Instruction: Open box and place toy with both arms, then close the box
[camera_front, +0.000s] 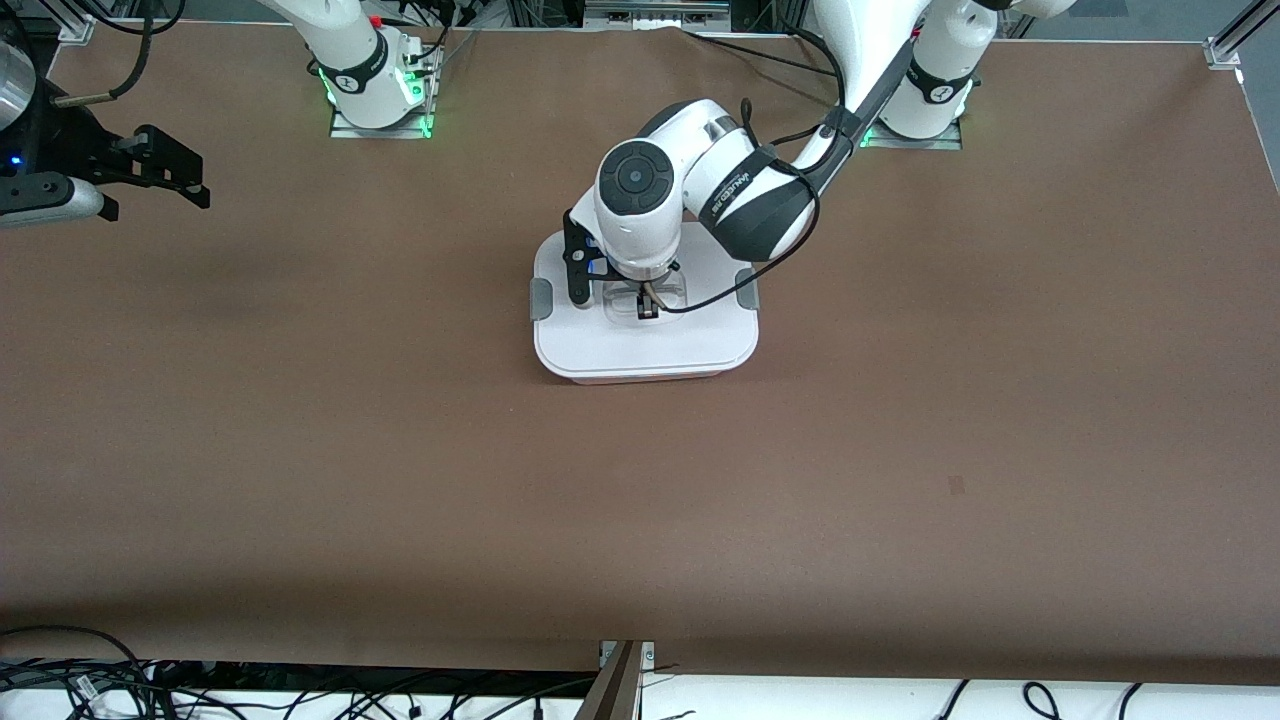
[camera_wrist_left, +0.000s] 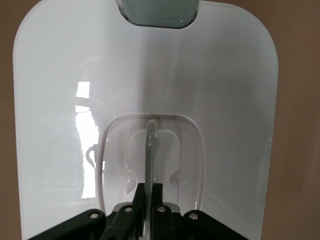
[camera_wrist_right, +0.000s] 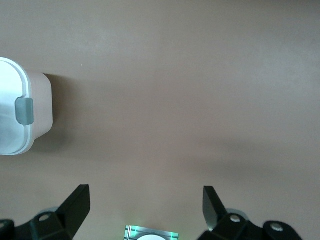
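On the brown table (camera_front: 900, 450), the left gripper (camera_front: 647, 308) pinches the clear handle (camera_wrist_left: 150, 150) of the rounded pink tub's white lid (camera_front: 640, 345). The thin handle could slip, or the clipped tub lift (grey clips (camera_front: 541, 298) look fastened). The right gripper (camera_wrist_right: 145, 202) waits spread wide over the right arm's end of the table.

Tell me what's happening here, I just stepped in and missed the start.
The left end effector is down on the box in the middle of the table, shut on the clear handle in the white lid, which sits on the box. The right end effector waits, open, over the right arm's end of the table. No toy is visible.
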